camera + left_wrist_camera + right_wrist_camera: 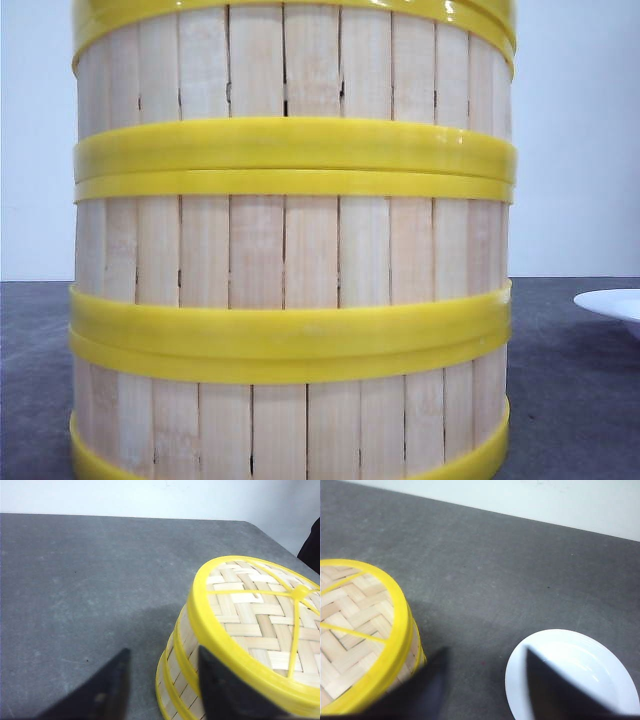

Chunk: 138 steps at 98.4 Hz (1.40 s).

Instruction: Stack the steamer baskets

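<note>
Three steamer baskets [290, 250] stand stacked in one column, filling the front view; pale slat walls alternate with yellow rims. Neither gripper shows in that view. The left wrist view looks down on the stack's woven top [250, 620] with a yellow rim and yellow cross straps, and on its wall [182, 652]. My left gripper [162, 682] is open beside the stack, one finger [220, 690] in front of the top rim, the other over the bare table. My right gripper [487, 685] is open over the table, between the stack [355, 630] and a plate, holding nothing.
A white plate [575, 675] lies on the dark grey table [495, 570] to the right of the stack, and its edge [615, 305] shows in the front view. A white wall runs behind the table.
</note>
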Each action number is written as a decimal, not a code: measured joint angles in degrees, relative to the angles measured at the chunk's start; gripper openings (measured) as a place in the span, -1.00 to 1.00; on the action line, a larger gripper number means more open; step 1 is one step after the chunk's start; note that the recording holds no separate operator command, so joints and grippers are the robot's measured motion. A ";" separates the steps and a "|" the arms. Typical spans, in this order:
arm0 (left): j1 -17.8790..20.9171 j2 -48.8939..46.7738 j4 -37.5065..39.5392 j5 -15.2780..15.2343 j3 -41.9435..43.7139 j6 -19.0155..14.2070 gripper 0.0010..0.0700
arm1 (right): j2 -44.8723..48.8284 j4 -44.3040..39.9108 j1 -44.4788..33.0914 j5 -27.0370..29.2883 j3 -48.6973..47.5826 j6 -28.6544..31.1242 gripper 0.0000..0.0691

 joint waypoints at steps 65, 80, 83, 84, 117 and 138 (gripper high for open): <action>0.00 0.00 0.00 -0.11 0.00 0.04 -0.94 | 0.17 0.04 0.02 0.00 0.00 0.00 -0.97; 0.00 0.00 0.00 -0.11 0.00 0.04 -0.94 | 0.17 0.04 0.02 0.02 0.00 0.00 -0.97; 0.00 0.00 0.00 -0.13 0.00 0.04 -0.94 | 0.17 0.04 0.02 0.00 0.00 0.00 -0.97; 0.00 0.00 0.00 -0.11 0.00 0.04 -0.94 | 0.17 0.04 0.02 0.00 0.00 0.00 -0.97; 5.64 -0.24 2.91 -3.19 -1.20 7.10 -0.94 | 0.17 0.07 0.02 0.00 0.00 0.00 -0.97; 17.90 -4.35 16.26 -3.17 -15.04 10.51 -0.94 | 0.17 0.04 0.02 0.02 0.00 0.02 -0.97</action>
